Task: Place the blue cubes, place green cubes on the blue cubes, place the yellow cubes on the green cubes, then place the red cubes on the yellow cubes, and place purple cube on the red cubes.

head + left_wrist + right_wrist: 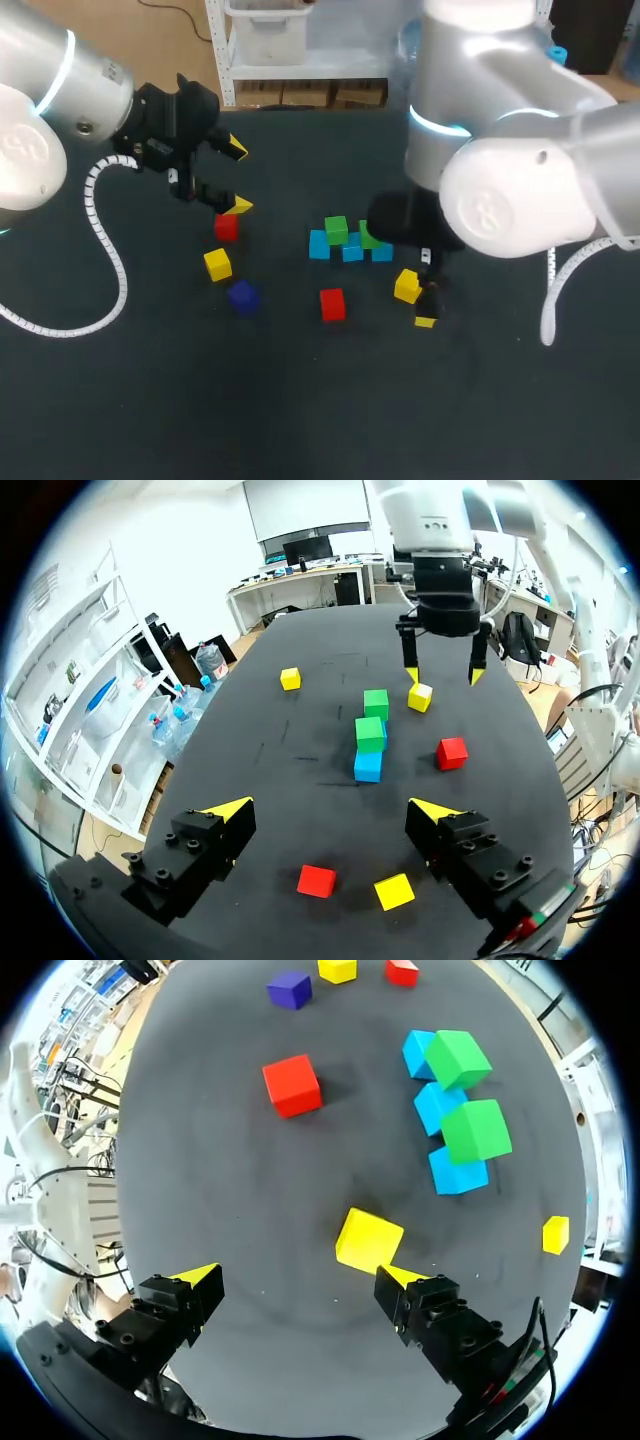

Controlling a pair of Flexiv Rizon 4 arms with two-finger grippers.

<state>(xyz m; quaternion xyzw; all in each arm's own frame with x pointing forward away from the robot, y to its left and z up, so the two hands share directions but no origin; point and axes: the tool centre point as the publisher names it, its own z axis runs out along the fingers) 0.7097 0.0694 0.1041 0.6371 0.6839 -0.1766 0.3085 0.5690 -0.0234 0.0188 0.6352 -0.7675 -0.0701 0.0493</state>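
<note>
Cubes (332, 304) litter the black table (300, 420) (matte); left hand (331, 808) and right hand (297, 1275) gape empty.

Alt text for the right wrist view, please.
The open right gripper hovers over the table with a yellow cube just ahead of it. Farther ahead lie three blue cubes in a row with two green cubes on them, and a red cube.

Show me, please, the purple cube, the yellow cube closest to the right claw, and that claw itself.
purple cube (243, 296): head view, on its top face.
yellow cube (369, 1241): right wrist view, on its top face.
right claw (298, 1276): right wrist view, midway between its open yellow tips.
</note>
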